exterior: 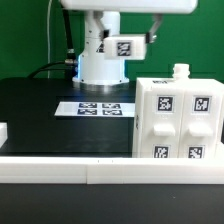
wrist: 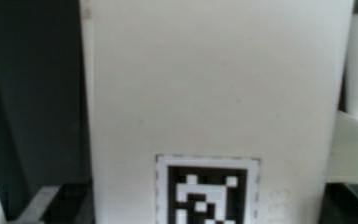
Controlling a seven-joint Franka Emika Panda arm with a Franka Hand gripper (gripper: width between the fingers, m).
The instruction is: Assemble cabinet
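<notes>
While your big white plastic box-shaped cabinet (exterior: 175,120) looks mostly built, your pincer (wrist: 190,205) is pinching.

I am seeing the cabinet (exterior: 175,120) as smooth white plastic, faintly satin — its tags (exterior: 162,101) are looking like matt black-and-white print. The table (exterior: 40,110) is reading as matt black. The marker board (exterior: 97,107) is looking matt white; the arm base (exterior: 100,65) is showing a glossier white shell.

White cabinet (exterior: 176,125) bears black-and-white square tags (exterior: 162,101); table (exterior: 40,110) black.
</notes>
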